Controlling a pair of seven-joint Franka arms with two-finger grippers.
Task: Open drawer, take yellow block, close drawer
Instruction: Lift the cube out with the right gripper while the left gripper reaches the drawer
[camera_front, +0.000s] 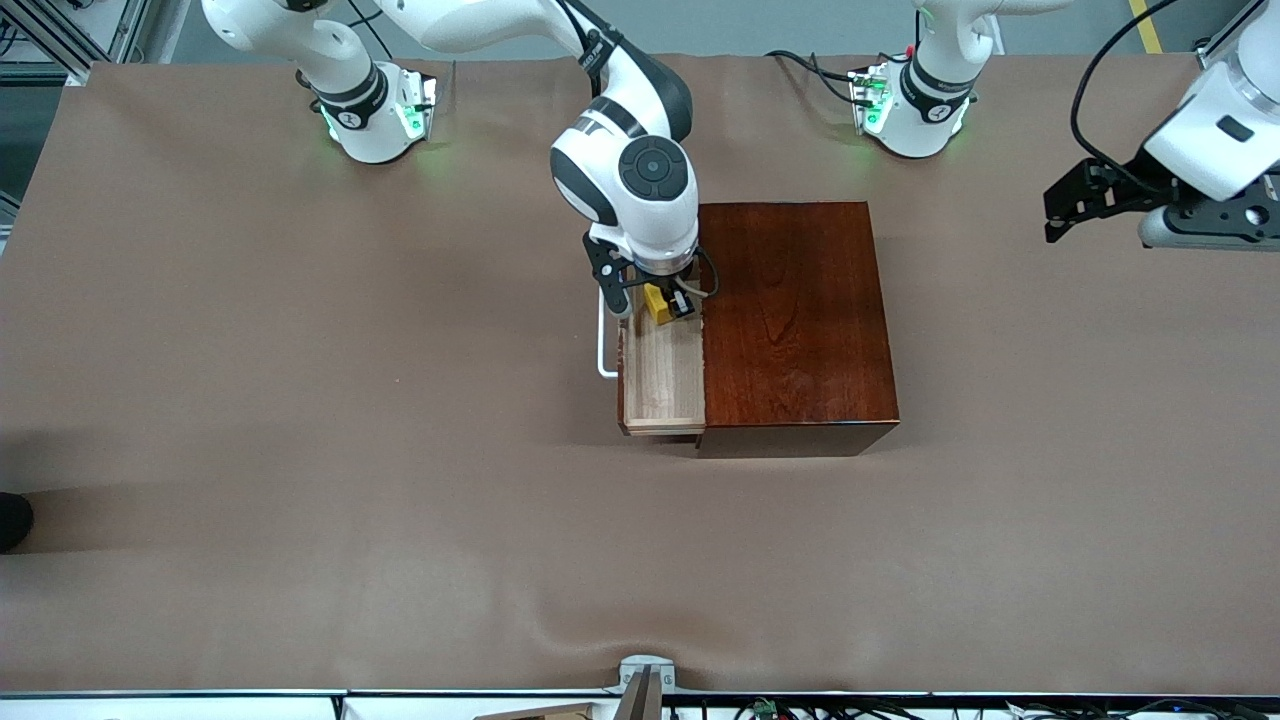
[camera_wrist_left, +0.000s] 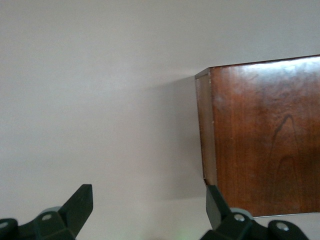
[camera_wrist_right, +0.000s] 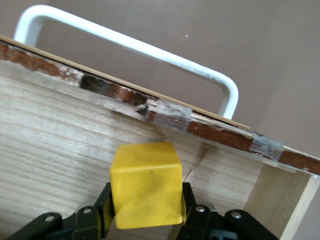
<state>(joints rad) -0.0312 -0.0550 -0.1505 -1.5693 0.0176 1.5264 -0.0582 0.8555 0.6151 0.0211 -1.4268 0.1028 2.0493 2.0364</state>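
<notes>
the right gripper (camera_front: 662, 303), mid-frame in the front view, clamped the yellow block (camera_front: 656, 303) over the open drawer (camera_front: 663, 372) of the wooden box (camera_front: 795, 320); the white handle (camera_front: 603, 338) sat beside it. the left gripper (camera_front: 1068, 208), jaws apart, moved at upper right over the desk (camera_front: 300, 400).

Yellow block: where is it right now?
The yellow block sits clamped in the right claw, over the open drawer, beside the white handle.

Open drawer (camera_front: 662, 375) clear above; white handle (camera_front: 603, 340) seemingly flanks it.
</notes>
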